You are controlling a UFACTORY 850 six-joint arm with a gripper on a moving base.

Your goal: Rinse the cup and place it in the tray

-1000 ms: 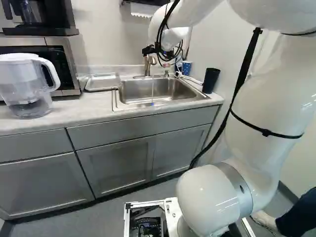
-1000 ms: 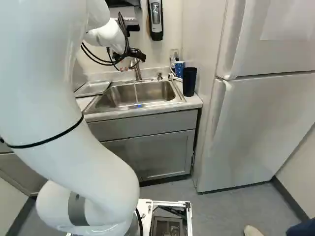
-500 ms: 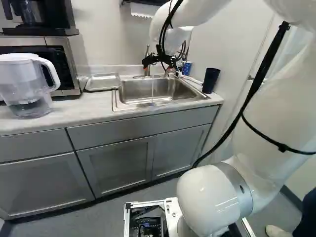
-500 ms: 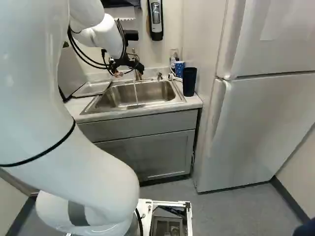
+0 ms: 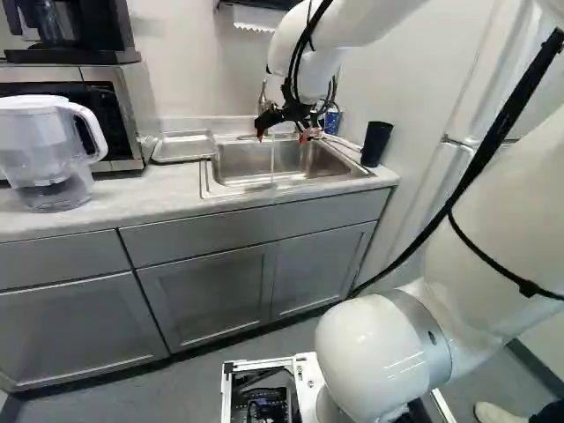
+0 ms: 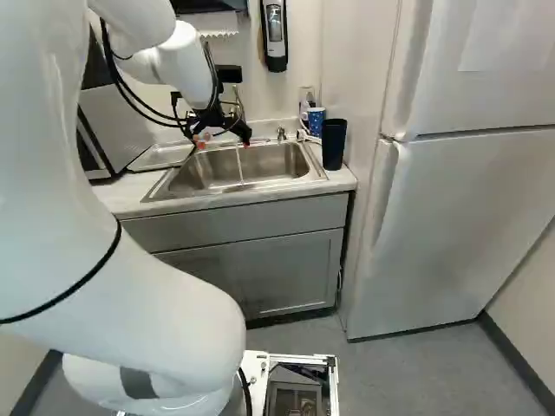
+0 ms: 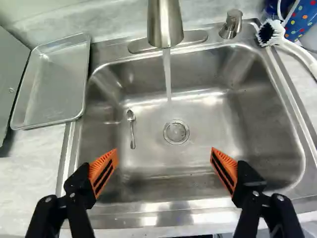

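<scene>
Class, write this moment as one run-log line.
claw: open, empty, above sink | tap: running | spoon: in sink | tray: beside sink, empty | black cup: on counter

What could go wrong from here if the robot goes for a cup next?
The black cup stands close beside the blue cup, so reaching for one could knock the other. The brush lies near the blue cup too and might get nudged off its spot by the open gripper. Water is running from the faucet, so a cup held badly under it could slip or splash.
</scene>
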